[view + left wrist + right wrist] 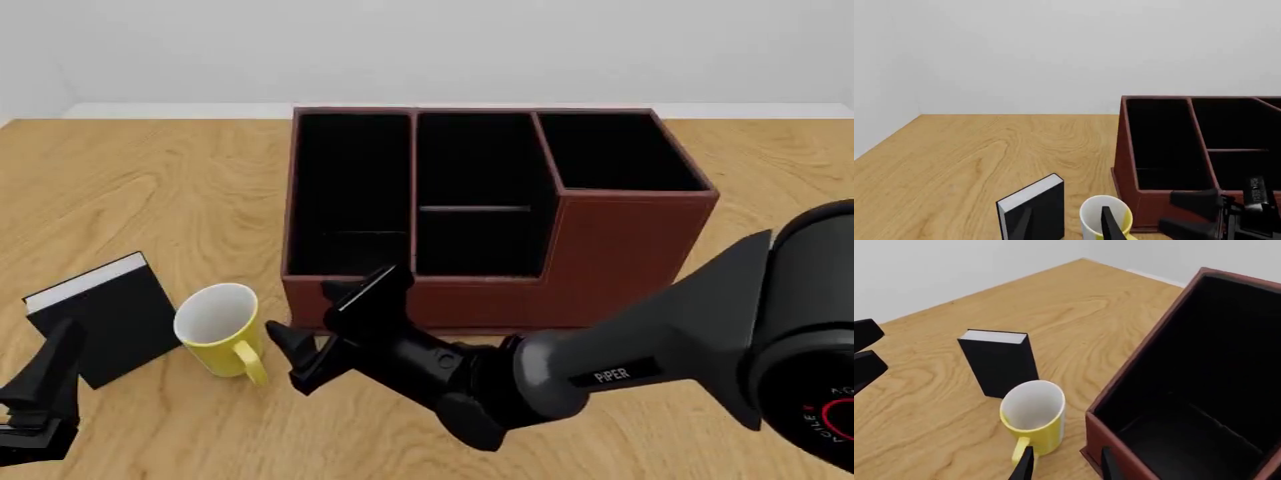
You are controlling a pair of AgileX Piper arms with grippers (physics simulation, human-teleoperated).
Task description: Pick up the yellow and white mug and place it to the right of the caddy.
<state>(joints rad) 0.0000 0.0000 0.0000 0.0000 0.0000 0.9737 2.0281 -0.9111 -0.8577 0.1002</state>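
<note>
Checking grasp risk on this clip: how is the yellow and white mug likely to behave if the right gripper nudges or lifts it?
The yellow and white mug looks rigid and glossy, so probably slippery. Upright and empty, it would likely slide or tip when nudged. The right gripper, open beside its handle, may make it swing.

A bare simulated test room, not a lived-in place; a light wood-grain counter [160, 190] with flat, flawless texture runs to its far edge against plain pale grey-white walls [1054, 50]; desk goods sit on it, a reddish-brown leather-look rectangular caddy [614, 250] and a black book with white page edges [114, 320]; the lighting is even.
</note>
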